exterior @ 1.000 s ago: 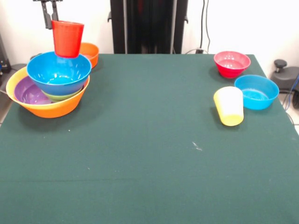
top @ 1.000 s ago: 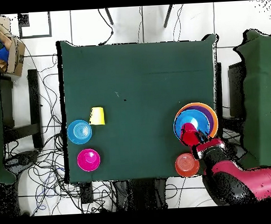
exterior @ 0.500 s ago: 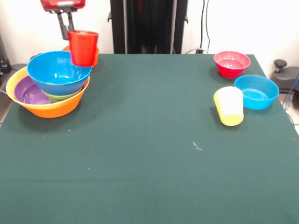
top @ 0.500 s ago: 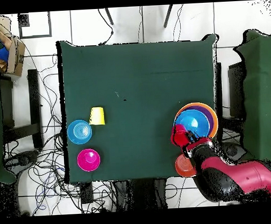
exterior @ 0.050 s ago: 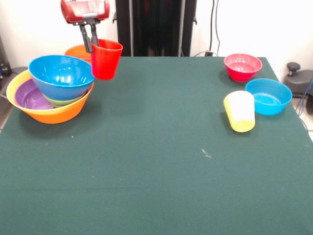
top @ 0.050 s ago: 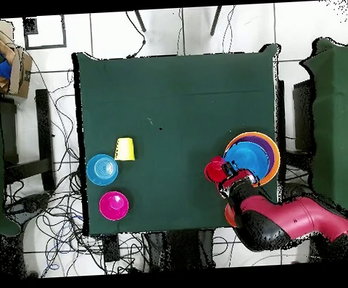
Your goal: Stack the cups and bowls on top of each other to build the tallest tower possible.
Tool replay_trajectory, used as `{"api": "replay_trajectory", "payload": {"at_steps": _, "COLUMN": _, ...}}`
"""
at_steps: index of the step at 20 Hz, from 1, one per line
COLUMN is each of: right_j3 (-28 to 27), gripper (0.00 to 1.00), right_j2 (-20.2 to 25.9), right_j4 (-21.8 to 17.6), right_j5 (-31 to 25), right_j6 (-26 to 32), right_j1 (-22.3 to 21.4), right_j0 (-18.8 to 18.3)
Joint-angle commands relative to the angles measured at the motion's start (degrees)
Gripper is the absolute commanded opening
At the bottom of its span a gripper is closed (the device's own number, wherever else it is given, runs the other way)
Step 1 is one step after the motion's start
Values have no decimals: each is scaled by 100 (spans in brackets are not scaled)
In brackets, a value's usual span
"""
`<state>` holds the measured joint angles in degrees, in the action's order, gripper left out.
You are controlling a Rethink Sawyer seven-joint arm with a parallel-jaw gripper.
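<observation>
While the tower (exterior @ 0.050 s ago: 51, 90) is standing four bowls high at the worktop's (exterior @ 0.050 s ago: 156, 161) edge, a red cup (exterior @ 0.050 s ago: 106, 59) is being held in the air beside it, rim pinched in the gripper's (exterior @ 0.050 s ago: 90, 40) jaws. Four pieces are waiting unstacked.

The red cup (exterior @ 0.050 s ago: 106, 59) hangs in the air, open end up, just beside the tower (exterior @ 0.050 s ago: 51, 90). The tower is a big orange bowl with purple, green and blue bowls inside. Well apart, the yellow cup (exterior @ 0.050 s ago: 240, 111) lies on its side beside a blue bowl (exterior @ 0.050 s ago: 268, 96), near a pink-red bowl (exterior @ 0.050 s ago: 242, 66).
</observation>
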<state>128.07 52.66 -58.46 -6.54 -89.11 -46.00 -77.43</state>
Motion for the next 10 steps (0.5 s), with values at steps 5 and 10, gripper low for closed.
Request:
{"api": "replay_trajectory", "payload": {"at_steps": 5, "right_j3": -81, "gripper": 0, "right_j2": 285, "right_j4": 351, "right_j5": -612, "right_j6": 203, "right_j1": 350, "right_j0": -523}}
{"api": "replay_trajectory", "payload": {"at_steps": 10, "right_j3": 155, "gripper": 0, "right_j2": 1087, "right_j4": 1200, "right_j5": -1210, "right_j6": 675, "right_j1": 52, "right_j0": -1009}}
